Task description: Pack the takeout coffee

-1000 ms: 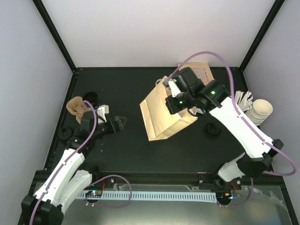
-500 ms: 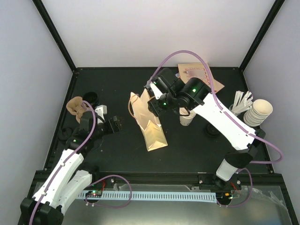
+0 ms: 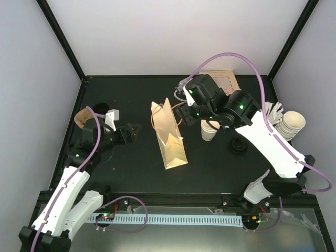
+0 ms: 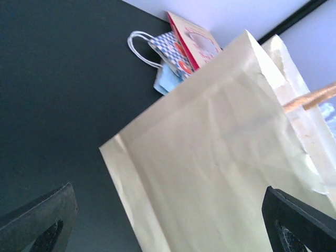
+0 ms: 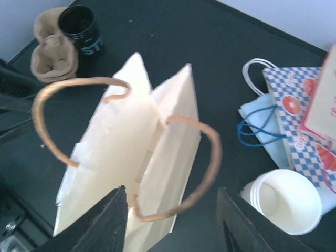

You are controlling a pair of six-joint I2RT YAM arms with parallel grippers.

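Moved: tan paper bag (image 3: 169, 139) stands upright now, where a second ago it lay slanted in my right grip. My right gripper (image 3: 185, 111) has let go and sits just right of the bag's top. My left gripper (image 3: 132, 131) has spread a bit wider.
Table: black table (image 3: 131, 89), my arm bases at the near edge.
Bag: mid-table, mouth up and part open, two twisted tan handles looping over it. The inside is mostly hidden by the folded sides.
Right jaws: roughly half apart and hanging above the bag's mouth. My right fingers (image 5: 113, 223) are clear of the paper, nothing held.
Left jaws: spread wide with nothing between them. They point at the bag's broad side from the left, apart from it.
Printed bags: blue-checked pile (image 3: 223, 81) at the back right, behind my right arm.
Cup stacks: lidless nested cups (image 3: 210, 129) just right of the bag, beside my right gripper. A second stack (image 3: 291, 123) sits at the right edge.
Carrier: brown moulded carrier (image 3: 83, 116) far left, with a black cup (image 3: 102, 109) bearing white letters just beside it.
Lid: loose black lid (image 3: 239, 145) on the table, right of the nested cups.
Takeout coffee: cannot tell where it is, since no view shows a cream cup under a black lid clearly enough to place.
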